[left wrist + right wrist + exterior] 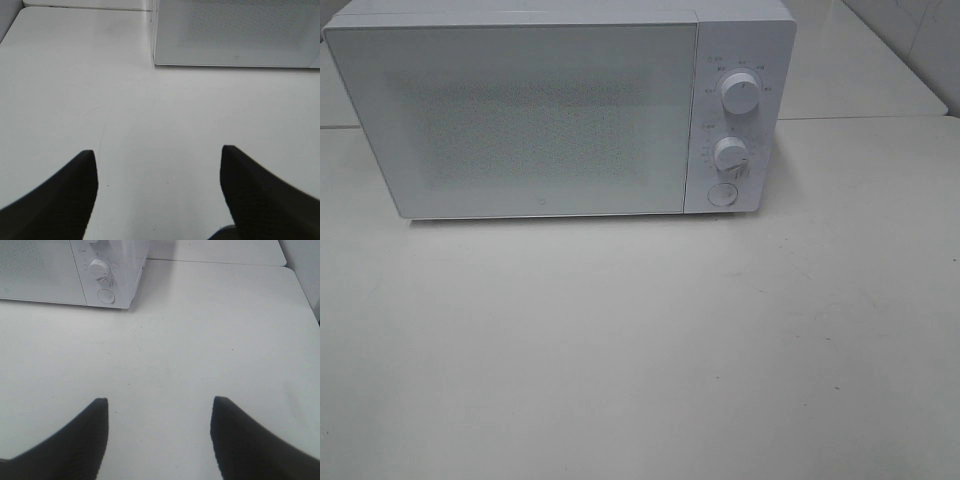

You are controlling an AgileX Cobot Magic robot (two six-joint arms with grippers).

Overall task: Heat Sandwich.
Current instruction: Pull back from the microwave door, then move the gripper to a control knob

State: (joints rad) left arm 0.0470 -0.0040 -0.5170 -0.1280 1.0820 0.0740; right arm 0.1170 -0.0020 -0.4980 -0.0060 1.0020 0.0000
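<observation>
The sandwich is out of view in every frame. A white microwave [560,110] stands at the back of the table with its door shut; its front also shows in the left wrist view as the microwave [235,35] and in the right wrist view as the microwave [60,272]. My left gripper [157,152] hangs open over bare tabletop with nothing between its dark fingers. My right gripper [157,402] is open too, empty, above the table in front of the microwave's right side. Neither gripper shows in the exterior high view.
Two white knobs [741,92] and a round button [722,194] sit on the microwave's right panel. The pale table [640,350] stretches in front. A second table surface [860,60] lies behind on the right.
</observation>
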